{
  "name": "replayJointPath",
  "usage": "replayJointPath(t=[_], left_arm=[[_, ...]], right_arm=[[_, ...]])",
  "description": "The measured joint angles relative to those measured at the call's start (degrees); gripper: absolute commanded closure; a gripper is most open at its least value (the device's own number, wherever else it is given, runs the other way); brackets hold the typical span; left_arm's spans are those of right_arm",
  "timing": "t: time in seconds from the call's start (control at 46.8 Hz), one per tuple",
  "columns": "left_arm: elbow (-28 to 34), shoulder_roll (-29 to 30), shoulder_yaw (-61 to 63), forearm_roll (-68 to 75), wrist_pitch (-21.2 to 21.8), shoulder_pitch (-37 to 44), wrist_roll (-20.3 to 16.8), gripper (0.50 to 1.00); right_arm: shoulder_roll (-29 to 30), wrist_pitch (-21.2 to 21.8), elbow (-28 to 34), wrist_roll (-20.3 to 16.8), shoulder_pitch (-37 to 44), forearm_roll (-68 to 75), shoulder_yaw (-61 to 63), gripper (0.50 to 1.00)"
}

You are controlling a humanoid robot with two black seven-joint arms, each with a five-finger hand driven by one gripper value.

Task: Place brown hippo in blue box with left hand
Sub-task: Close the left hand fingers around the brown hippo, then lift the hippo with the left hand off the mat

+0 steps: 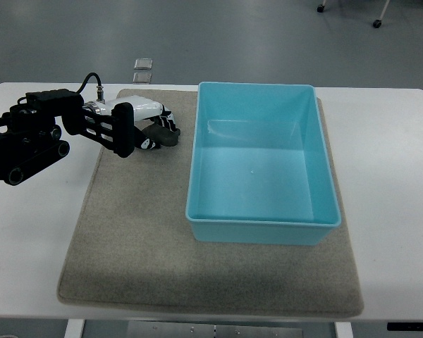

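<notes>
Top view looks steeply down on a white desk (28, 232) whose near edge runs along the bottom of the picture. A grey-beige mat (134, 239) lies on the desk and reaches close to that near edge, with its near corners rounded. On the right part of the mat stands the blue box (261, 229), a rectangular open tub with sloping walls; its inside is bare and pale blue. Left of the box, near the mat's far left corner, the left hand (137, 130) comes in from the picture's left edge on a black arm (25, 144) with a cable looped above it. The hand has a white back and black fingers (123, 134), which curl downward and toward the box. Under and just beyond those fingers lies a dark brown shape, the hippo (168, 134), resting on the mat just beside the box's left wall but apart from it. The fingers close around the hippo's left side, so the hand grips it, though most of the toy is hidden beneath the hand. Beyond the desk's far edge is grey floor (218, 35), with two small square floor plates (142, 69) and chair castors (376, 23) at the top right.
</notes>
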Motion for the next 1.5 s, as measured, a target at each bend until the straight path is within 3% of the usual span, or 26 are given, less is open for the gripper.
replayJointPath(t=[0.15, 0.321, 0.791, 0.941, 1.24, 1.497], left_arm=[[0.0, 0.0, 0.0, 0.1, 0.0, 0.0, 0.0, 0.917], [0.0, -0.1, 0.0, 0.1, 0.0, 0.0, 0.0, 1.0], [-1.1, 1.1, 0.1, 0.0, -0.7, -1.8, -0.2, 1.0], [-3.3, 5.2, 0.1, -0.2, -1.1, -4.0, -0.2, 1.0], [-11.9, 13.6, -0.1, -1.5, -6.1, -11.3, -0.3, 1.0], [-20.6, 16.2, -0.1, -2.7, -6.8, -15.6, -0.3, 1.0]], right_arm=[[0.0, 0.0, 0.0, 0.0, 0.0, 0.0, 0.0, 0.564], [0.0, 0.0, 0.0, 0.0, 0.0, 0.0, 0.0, 0.564], [0.0, 0.0, 0.0, 0.0, 0.0, 0.0, 0.0, 0.564], [0.0, 0.0, 0.0, 0.0, 0.0, 0.0, 0.0, 0.564], [0.0, 0.0, 0.0, 0.0, 0.0, 0.0, 0.0, 0.564], [0.0, 0.0, 0.0, 0.0, 0.0, 0.0, 0.0, 0.564]])
